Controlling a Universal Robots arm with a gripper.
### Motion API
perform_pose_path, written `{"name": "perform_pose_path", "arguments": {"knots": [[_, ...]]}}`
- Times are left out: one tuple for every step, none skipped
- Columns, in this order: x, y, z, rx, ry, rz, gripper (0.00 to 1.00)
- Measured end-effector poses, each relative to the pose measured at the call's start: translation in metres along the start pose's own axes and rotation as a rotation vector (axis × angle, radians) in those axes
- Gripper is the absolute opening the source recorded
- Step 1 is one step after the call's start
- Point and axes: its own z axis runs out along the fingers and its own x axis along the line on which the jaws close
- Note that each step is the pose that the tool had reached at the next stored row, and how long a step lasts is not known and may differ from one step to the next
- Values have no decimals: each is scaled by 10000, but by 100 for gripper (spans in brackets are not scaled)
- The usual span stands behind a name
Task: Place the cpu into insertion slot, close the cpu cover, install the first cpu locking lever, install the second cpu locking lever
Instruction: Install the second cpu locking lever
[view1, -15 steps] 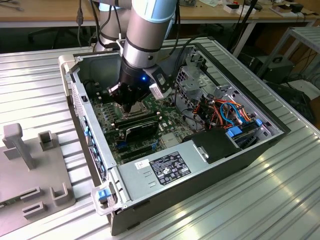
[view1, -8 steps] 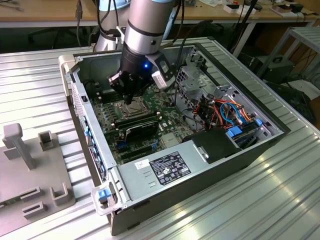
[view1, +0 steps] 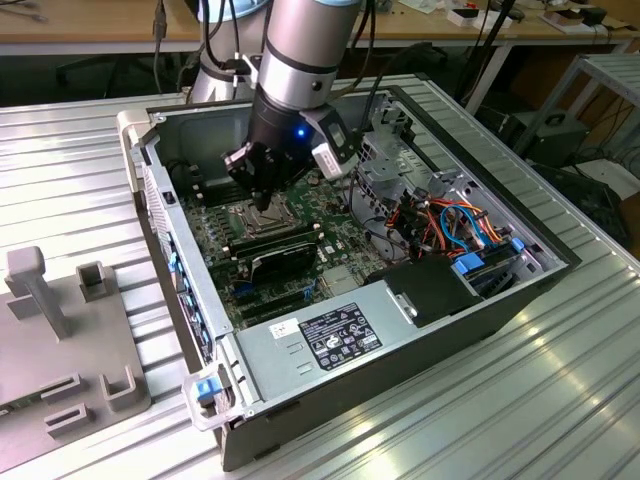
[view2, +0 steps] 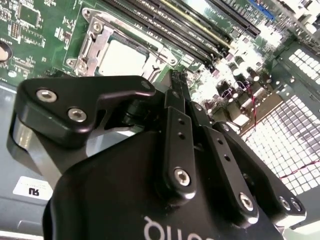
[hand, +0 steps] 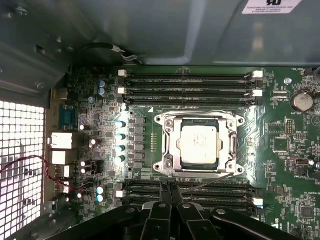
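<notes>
Silver-grey, the cpu (hand: 198, 144) lies flat in the insertion slot (hand: 172, 144) on the green motherboard (hand: 285, 165), with the silvery cpu cover (hand: 234, 145) closed down around it as a frame. Long black memory slots (hand: 190, 84) run along both sides of the socket. The gripper (hand: 168, 189) hovers just beside the socket's edge, its fingertips pressed together and holding nothing, inside the open computer case (view1: 330, 345).

My gripper (hand: 167, 192) looks like matt black metal with shiny steel screws, the cpu (hand: 199, 144) has a smooth, dull silver metal face, the cpu cover (hand: 170, 145) is bright bare metal, and the motherboard (hand: 285, 150) is glossy green.
</notes>
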Motion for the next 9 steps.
{"name": "perform_pose_path", "arguments": {"knots": [[0, -3, 4, 1, -1, 25, 11], [-5, -8, 15, 1, -3, 63, 11], [-11, -10, 23, 0, -4, 82, 11], [-20, -13, 27, 2, -5, 92, 11], [-59, -20, 40, 12, -4, 100, 11], [-89, -24, 55, 12, -3, 101, 11], [-116, -26, 68, 12, 1, 101, 11], [-135, -28, 96, 11, 5, 101, 11], [-131, -35, 120, 11, 5, 105, 11]]}}
